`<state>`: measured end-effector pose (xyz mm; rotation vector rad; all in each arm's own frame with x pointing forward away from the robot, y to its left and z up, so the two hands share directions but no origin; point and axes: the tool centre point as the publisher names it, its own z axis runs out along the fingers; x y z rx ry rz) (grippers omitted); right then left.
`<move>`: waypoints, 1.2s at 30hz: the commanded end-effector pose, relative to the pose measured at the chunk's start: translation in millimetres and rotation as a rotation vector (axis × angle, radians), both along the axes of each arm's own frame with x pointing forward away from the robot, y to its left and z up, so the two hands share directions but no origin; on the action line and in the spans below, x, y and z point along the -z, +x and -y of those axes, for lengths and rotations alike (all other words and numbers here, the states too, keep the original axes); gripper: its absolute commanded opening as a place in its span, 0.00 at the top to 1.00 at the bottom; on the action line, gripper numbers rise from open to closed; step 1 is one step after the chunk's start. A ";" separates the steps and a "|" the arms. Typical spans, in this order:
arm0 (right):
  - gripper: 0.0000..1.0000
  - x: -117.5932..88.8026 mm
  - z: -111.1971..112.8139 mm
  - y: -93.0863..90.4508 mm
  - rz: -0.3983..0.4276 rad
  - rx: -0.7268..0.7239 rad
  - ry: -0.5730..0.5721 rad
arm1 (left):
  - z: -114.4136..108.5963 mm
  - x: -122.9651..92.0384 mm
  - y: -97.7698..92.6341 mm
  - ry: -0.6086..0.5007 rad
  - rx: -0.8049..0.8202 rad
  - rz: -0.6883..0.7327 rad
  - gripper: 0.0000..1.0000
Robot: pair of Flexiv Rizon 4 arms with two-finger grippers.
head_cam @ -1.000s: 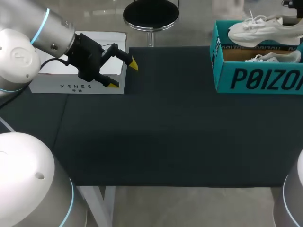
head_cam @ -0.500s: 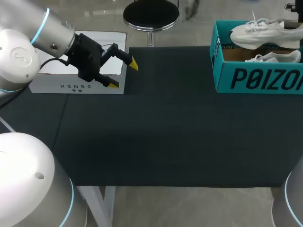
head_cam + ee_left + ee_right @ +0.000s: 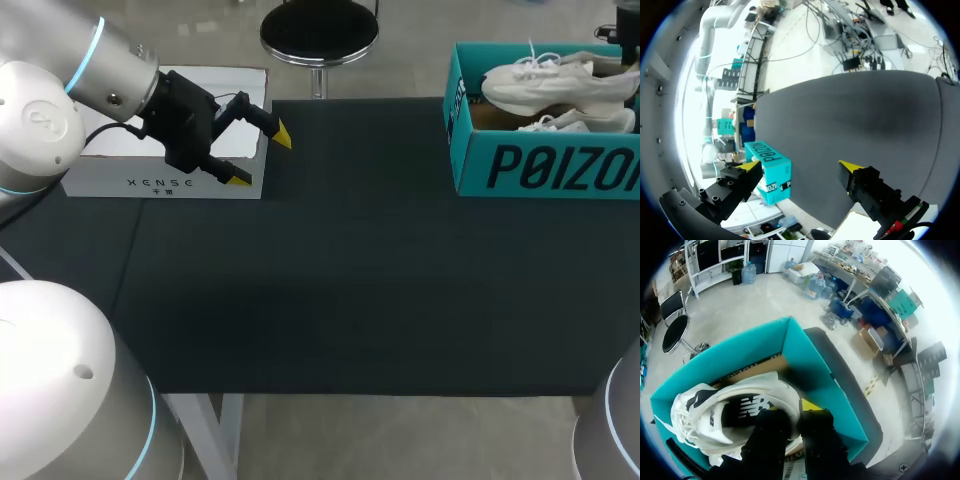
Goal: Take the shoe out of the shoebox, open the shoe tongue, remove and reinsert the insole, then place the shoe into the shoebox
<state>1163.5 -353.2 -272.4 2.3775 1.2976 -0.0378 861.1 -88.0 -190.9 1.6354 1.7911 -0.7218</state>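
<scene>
Overhead, a white sneaker (image 3: 555, 80) was down inside the teal shoebox (image 3: 540, 168).
Only the right wrist view showed the right hand (image 3: 799, 413) clamped on its heel; the left hand (image 3: 260, 157) stood spread over a white box (image 3: 120, 182).

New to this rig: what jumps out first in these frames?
The white shoe stands out first, held at its heel by the right gripper in the open teal shoebox at the table's far right, a second shoe lying inside. Across the dark table, the left gripper hangs open by a white box.
</scene>
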 end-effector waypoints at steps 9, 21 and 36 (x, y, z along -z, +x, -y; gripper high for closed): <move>1.00 9.6 8.6 8.6 -0.016 0.053 0.025 | 0.4 0.2 0.1 0.002 0.000 0.001 0.00; 1.00 -2.4 5.8 20.0 0.001 0.046 0.004 | 0.4 0.2 0.1 0.002 0.000 0.001 0.00; 1.00 26.2 5.3 24.8 -0.030 0.066 -0.002 | 0.4 0.2 0.1 0.002 0.000 0.001 0.00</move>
